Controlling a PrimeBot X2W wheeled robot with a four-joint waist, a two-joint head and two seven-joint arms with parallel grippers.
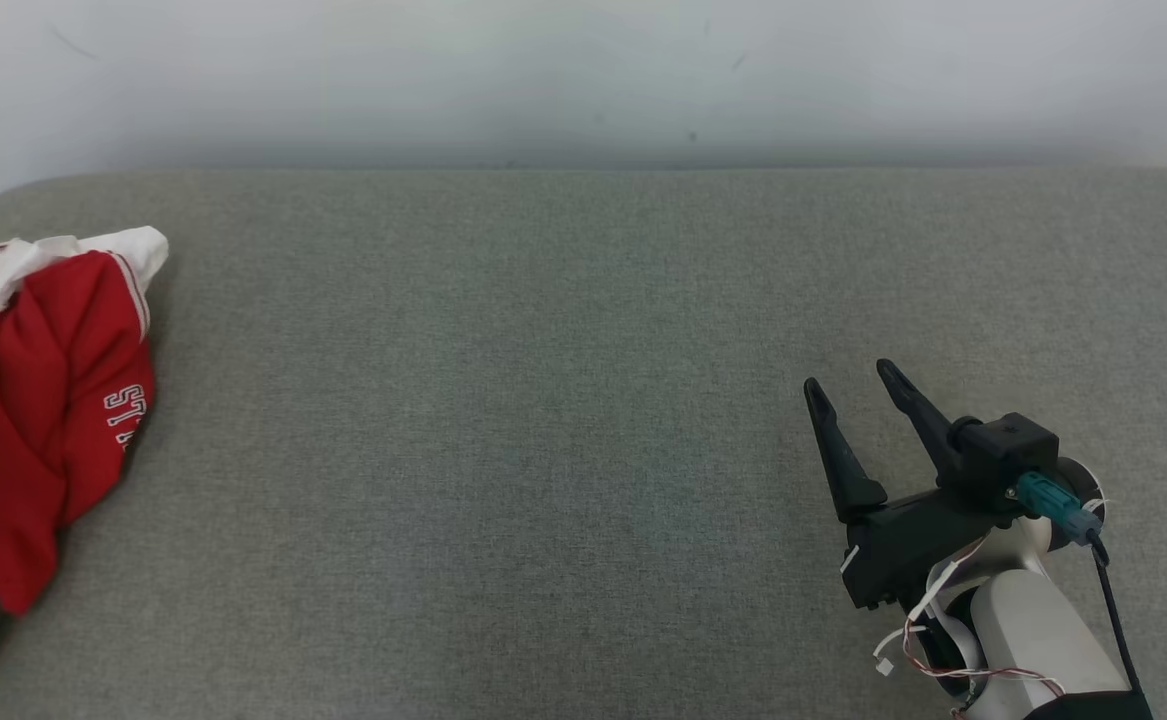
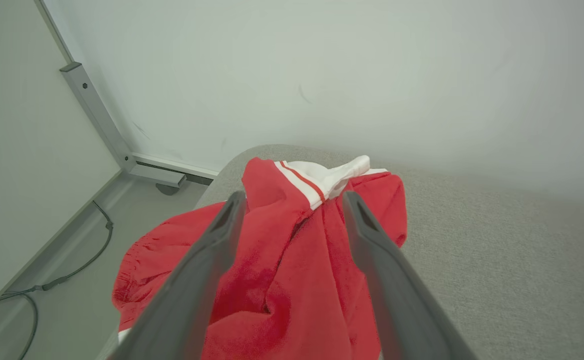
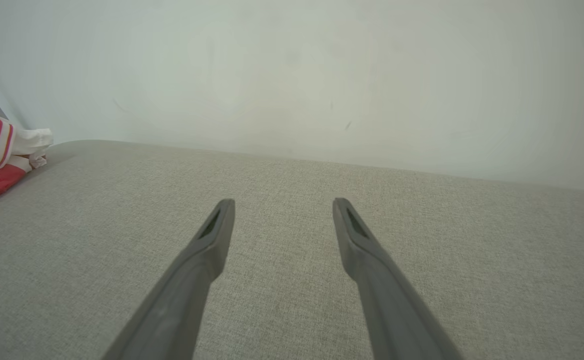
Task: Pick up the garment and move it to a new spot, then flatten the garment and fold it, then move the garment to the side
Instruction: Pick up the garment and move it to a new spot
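Dark tapered fingers of the left gripper (image 2: 294, 195) rise in the left wrist view, jaws spread wide and gripping nothing, with the garment (image 2: 281, 270) lying between and beyond them; I cannot tell whether they touch the cloth. It is a crumpled red piece of smooth, slightly shiny fabric, bunched into soft folds, with a white band (image 2: 329, 177) edged by thin red stripes at its far end and a gathered red hem on the side nearest the floor. It sits at the worktop's (image 1: 543, 450) left edge, close to the rounded far left corner, and spills over that edge.

In the head view the garment (image 1: 33, 400) shows white-outlined lettering (image 1: 125, 410) that begins "ST"; the rest is lost in a fold.

Grey, finely woven, felt-like fabric covers the worktop. The right gripper (image 1: 848, 376), black with a pale forearm and a teal connector, hangs over the near right part, jaws released and empty, well apart from the garment.
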